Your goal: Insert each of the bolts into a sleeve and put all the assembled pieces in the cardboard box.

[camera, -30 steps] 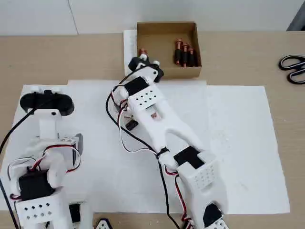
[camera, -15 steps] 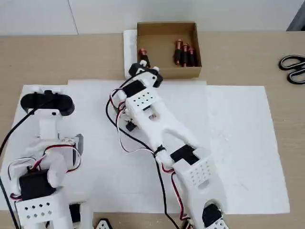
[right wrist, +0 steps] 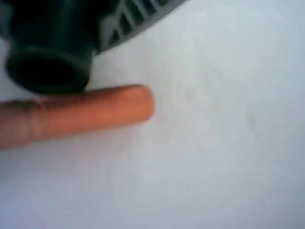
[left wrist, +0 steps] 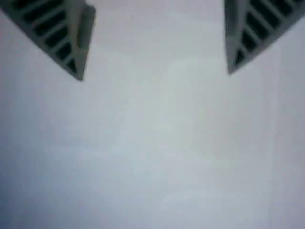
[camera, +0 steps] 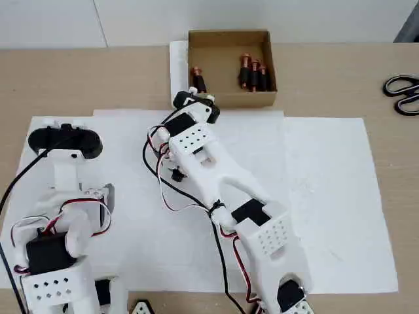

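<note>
Holding a black sleeve by the copper bolt on the white paper

Right hand [camera: 195, 95] sits low over the white paper, in front of the cardboard box [camera: 229, 100]. One assembled piece [camera: 196, 77] lies inside the box well beyond the hand, by the left wall. Three more pieces [camera: 254, 72] lie side by side toward the right wall. Right wrist view has a copper bolt [right wrist: 81, 114] lying flat, a black sleeve [right wrist: 45, 55] end-on right beside it, and one ribbed finger [right wrist: 138, 14] close by. The right hand is clenched on the sleeve; can't tell whether it touches the bolt.

Left hand [camera: 63, 139] is over the white paper [camera: 314, 183] on the counter [camera: 85, 78], well apart from the box. Its fingers are spread wide with nothing between them.

My read: this is the assembly of the fifth piece. To do it well:
- keep the fingers shut on the sleeve until the bolt is in
- line up first, then push. The hand is over the paper, away from the box wall
- the bolt is round and will likely roll, so don't nudge it away
- leave the left arm parked, no reason to cross paths
</note>
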